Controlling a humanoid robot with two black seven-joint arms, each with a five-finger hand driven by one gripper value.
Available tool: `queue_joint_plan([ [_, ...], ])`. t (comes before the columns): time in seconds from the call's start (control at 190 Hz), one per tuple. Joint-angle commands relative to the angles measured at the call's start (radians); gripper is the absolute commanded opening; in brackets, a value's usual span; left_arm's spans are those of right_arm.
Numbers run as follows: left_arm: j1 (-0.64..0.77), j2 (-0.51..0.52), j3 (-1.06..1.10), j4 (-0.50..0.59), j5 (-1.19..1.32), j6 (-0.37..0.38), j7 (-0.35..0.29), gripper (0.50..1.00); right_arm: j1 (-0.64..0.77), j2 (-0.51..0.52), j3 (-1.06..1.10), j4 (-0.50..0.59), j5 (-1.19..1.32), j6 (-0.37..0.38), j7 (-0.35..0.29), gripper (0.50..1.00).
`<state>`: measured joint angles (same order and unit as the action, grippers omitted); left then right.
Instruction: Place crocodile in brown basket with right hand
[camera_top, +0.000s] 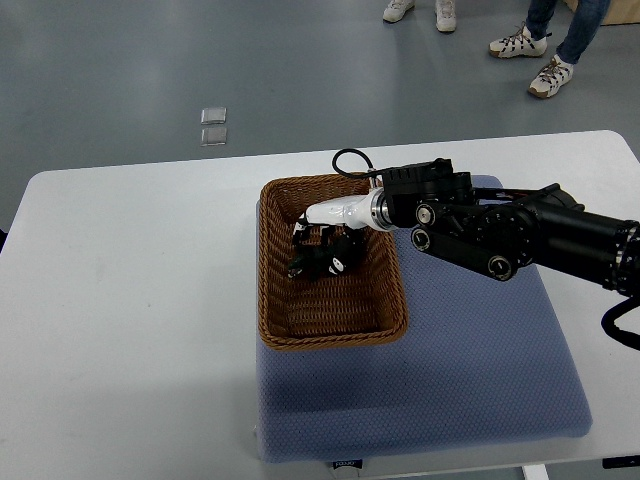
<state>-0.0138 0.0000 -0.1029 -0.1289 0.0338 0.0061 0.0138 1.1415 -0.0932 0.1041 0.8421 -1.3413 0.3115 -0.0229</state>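
Observation:
The brown wicker basket (275, 265) stands on the left edge of a blue mat. My right arm comes in from the right edge, and its black forearm crosses the basket's right rim. Past a white wrist section, my right hand (322, 256) hangs low inside the basket, over its upper middle. The hand's fingers are a dark cluster against the weave. I cannot make out a crocodile in this view; if it is there, the hand hides it. The near half of the basket floor shows bare weave.
The blue-grey mat (470, 370) covers the right part of the white table (130, 300). A black cable loops above the basket's far rim. People's shoes (520, 42) stand on the floor beyond the table, near two small square floor plates (213, 126).

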Motion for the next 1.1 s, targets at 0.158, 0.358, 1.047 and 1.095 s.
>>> queue_joint_plan([
  [0.158, 0.000, 0.000, 0.000, 0.002, 0.000, 0.000, 0.000, 1.000, 0.023, -0.023, 0.017, 0.002, 0.010, 0.021, 0.000, 0.928],
  [0.358, 0.000, 0.000, 0.000, 0.003, 0.000, 0.000, 0.000, 1.000, 0.049, -0.094, 0.128, 0.006, 0.059, 0.024, 0.000, 0.928],
  [1.047, 0.000, 0.000, 0.003, 0.000, 0.000, 0.000, 0.000, 1.000, -0.313, -0.189, 0.930, -0.043, 0.795, 0.009, 0.069, 0.928],
  [1.095, 0.000, 0.000, 0.006, -0.003, 0.000, 0.000, 0.000, 1.000, -0.348, -0.172, 0.968, -0.064, 0.913, 0.009, 0.112, 0.928],
])
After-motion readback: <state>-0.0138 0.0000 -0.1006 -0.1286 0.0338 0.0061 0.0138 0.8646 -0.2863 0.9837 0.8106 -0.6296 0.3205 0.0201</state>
